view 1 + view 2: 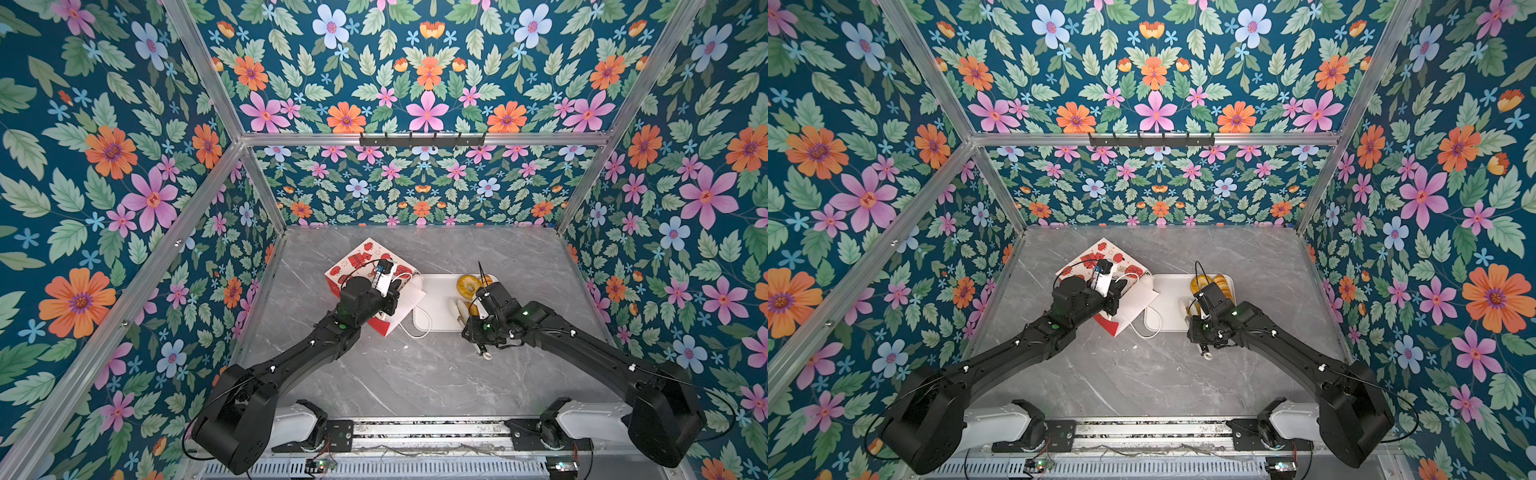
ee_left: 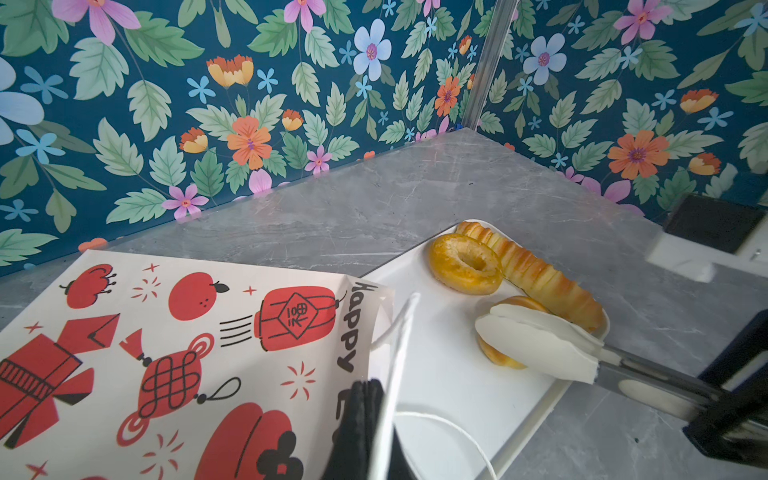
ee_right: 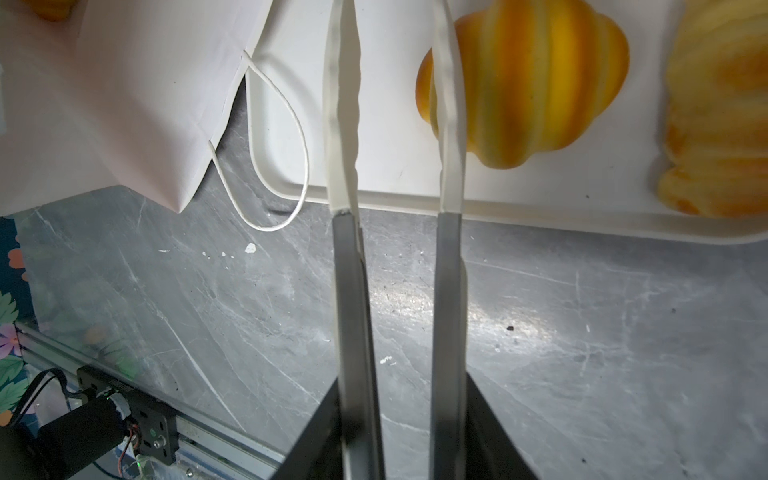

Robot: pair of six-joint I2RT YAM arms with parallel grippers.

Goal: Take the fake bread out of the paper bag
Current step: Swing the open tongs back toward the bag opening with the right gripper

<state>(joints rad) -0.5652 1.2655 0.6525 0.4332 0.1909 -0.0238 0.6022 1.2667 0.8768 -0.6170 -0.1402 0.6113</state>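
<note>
On the gray table (image 1: 415, 374) your paper bag (image 1: 361, 259) lies flat on its side. Its long axis slants from the far left toward the white tray (image 1: 434, 299), and its mouth faces the tray. Your left gripper (image 2: 368, 401) is pinched closed on the rim at that mouth. On the tray, the long twisted stick (image 2: 536, 278) runs along one edge, with the ring donut (image 2: 465, 264) just beside it. Your right gripper (image 3: 401, 432) clamps a pair of tongs (image 3: 351, 291). Their tips stand apart, one overlapping the edge of the ridged bun (image 3: 540, 83), which also sits on the tray.
</note>
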